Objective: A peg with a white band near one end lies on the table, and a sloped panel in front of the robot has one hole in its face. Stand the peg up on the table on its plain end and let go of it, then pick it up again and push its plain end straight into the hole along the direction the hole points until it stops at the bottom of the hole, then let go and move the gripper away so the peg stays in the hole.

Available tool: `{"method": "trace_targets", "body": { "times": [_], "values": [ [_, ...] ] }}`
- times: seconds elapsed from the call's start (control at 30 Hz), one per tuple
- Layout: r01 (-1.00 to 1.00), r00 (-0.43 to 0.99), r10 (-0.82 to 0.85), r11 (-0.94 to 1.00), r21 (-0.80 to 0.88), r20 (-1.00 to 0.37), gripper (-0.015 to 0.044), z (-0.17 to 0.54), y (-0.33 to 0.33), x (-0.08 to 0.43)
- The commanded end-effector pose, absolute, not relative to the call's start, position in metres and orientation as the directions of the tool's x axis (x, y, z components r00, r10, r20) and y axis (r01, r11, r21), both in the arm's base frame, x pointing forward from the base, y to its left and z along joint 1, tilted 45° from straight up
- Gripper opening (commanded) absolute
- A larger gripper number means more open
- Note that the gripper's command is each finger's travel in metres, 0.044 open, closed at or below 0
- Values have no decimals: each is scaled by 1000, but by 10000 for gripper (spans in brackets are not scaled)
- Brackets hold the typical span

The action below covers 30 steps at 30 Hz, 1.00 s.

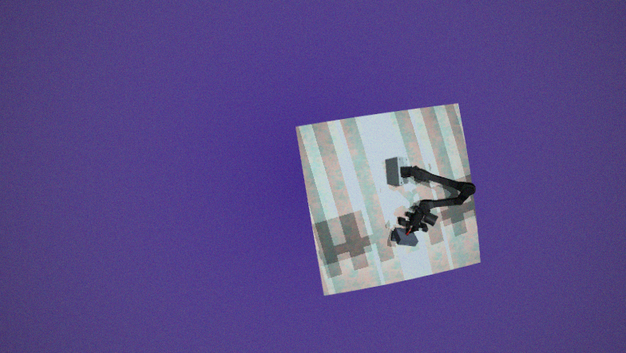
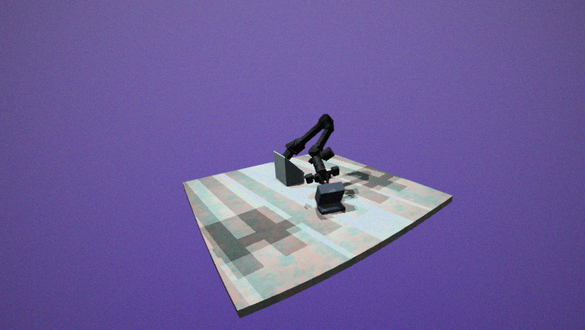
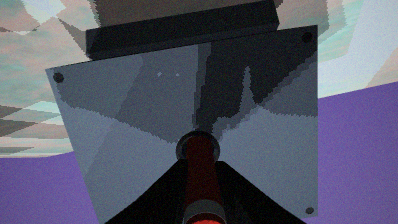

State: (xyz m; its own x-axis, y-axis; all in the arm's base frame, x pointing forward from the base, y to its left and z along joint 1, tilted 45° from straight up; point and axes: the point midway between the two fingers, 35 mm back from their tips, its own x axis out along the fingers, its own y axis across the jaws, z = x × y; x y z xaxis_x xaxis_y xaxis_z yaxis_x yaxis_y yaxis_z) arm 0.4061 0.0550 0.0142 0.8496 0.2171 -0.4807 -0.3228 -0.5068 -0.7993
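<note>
The red peg (image 1: 409, 232) (image 2: 325, 182) (image 3: 200, 175) has a grey-white band near its near end in the wrist view. My gripper (image 3: 200, 168) is shut on the peg, with one dark finger on each side. The sloped blue-grey panel (image 1: 408, 239) (image 2: 330, 197) (image 3: 125, 105) is in front of the fingers. Its one hole has a dark ring (image 3: 179, 149) around it. The peg's plain end is inside this ring, and the peg looks lined up with the hole. How deep it sits is hidden. The fingertips are close to the panel's face.
The patterned table (image 1: 333, 280) (image 2: 266, 293) carries shifting shadows. A large grey wedge-shaped block (image 1: 392, 171) (image 2: 281, 169) stands beside the arm's base. A dark foot bar (image 3: 185, 31) lies along one edge of the panel. Small dark dots (image 3: 58, 77) mark the panel's corners.
</note>
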Motion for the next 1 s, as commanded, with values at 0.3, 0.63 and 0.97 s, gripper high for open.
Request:
{"method": "trace_targets", "body": {
  "times": [0.3,0.63,0.97],
  "values": [
    [-323,849,217,-507,-799,-481,79,14,55,406],
    [-323,849,217,-507,-799,-481,341,14,55,406],
    [-323,850,216,-506,-800,-480,440,20,53,400]
  ]
}}
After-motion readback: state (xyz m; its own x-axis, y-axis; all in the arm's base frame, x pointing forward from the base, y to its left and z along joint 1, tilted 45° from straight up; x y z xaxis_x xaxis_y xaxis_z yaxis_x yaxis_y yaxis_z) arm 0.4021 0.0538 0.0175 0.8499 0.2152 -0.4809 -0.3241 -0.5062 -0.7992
